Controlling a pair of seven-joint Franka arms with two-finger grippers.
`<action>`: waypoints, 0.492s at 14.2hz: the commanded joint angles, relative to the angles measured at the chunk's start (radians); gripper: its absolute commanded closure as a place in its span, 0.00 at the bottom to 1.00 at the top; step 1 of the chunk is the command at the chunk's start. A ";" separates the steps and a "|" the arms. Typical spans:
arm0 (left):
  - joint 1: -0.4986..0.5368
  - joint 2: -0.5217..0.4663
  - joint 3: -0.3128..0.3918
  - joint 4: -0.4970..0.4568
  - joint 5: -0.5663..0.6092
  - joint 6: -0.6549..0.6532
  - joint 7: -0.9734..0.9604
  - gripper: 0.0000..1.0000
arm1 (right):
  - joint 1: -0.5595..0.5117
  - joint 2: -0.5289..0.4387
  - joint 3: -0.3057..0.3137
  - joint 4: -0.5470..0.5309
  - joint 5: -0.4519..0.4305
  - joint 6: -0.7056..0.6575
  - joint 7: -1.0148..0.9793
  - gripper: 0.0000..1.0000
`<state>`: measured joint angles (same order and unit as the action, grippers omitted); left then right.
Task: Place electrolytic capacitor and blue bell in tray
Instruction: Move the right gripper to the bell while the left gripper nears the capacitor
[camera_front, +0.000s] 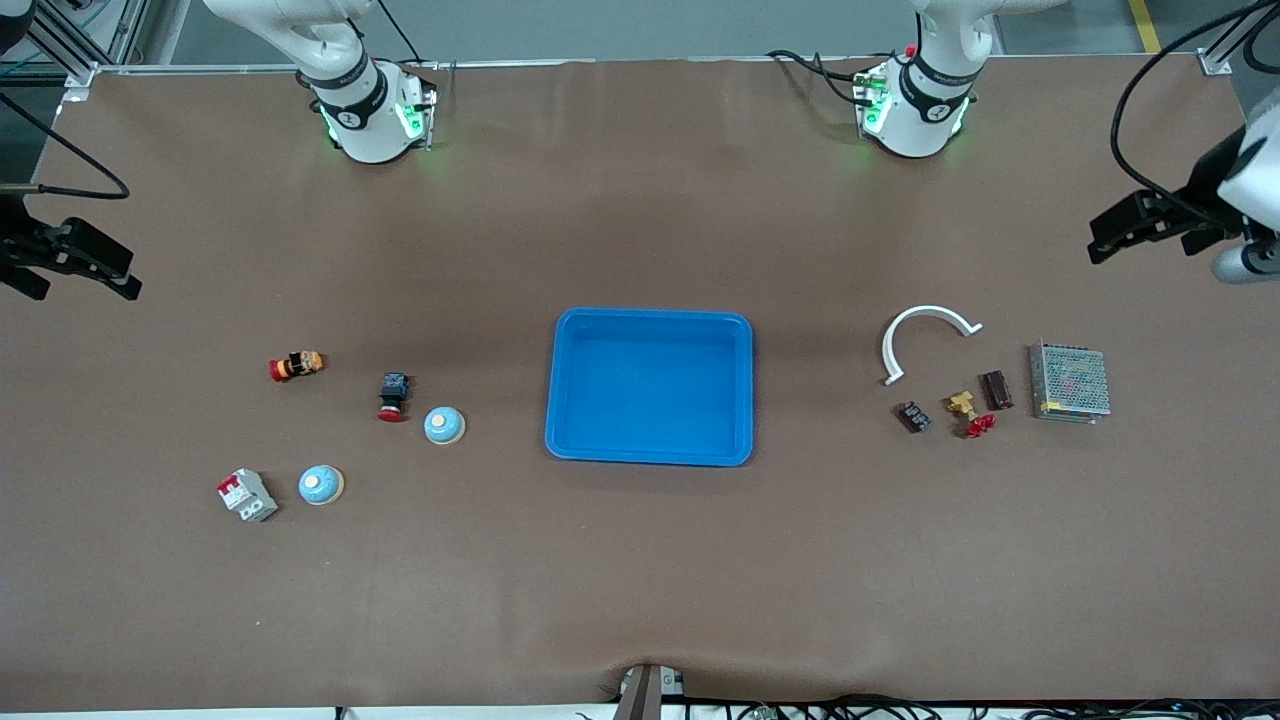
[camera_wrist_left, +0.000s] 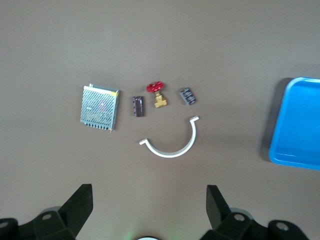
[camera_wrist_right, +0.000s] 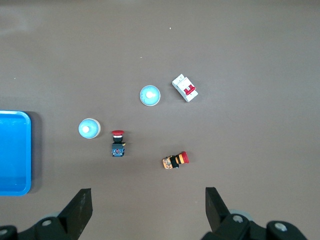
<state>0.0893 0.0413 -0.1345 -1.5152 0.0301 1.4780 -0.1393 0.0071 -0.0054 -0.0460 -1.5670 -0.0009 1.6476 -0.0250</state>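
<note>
We see the blue tray (camera_front: 650, 386) mid-table, holding nothing. Two blue bells (camera_front: 444, 425) (camera_front: 321, 484) lie toward the right arm's end, the dark capacitor (camera_front: 912, 417) toward the left arm's. Left gripper (camera_wrist_left: 149, 205) moves, right gripper (camera_wrist_right: 148, 205) waits, both with fingers apart.

White arms, black joint rings, green base lights, black cables.

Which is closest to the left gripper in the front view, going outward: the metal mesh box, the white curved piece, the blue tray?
From the open left gripper, at the left arm's end of the table:
1. Metal mesh box, almost under it.
2. White curved piece, toward the table's middle.
3. Blue tray, at the table's centre.
</note>
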 joint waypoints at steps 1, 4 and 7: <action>0.039 0.031 -0.002 -0.071 0.014 0.078 0.006 0.00 | 0.001 0.002 0.000 0.010 -0.001 -0.006 0.000 0.00; 0.079 0.006 -0.004 -0.241 0.014 0.247 0.004 0.00 | 0.011 0.008 0.000 0.005 -0.001 -0.005 0.011 0.00; 0.083 -0.024 -0.007 -0.449 0.014 0.472 0.004 0.00 | 0.065 0.059 0.003 0.001 0.010 -0.005 0.016 0.00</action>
<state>0.1651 0.0851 -0.1323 -1.8019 0.0305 1.8230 -0.1381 0.0226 0.0169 -0.0400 -1.5709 0.0013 1.6450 -0.0250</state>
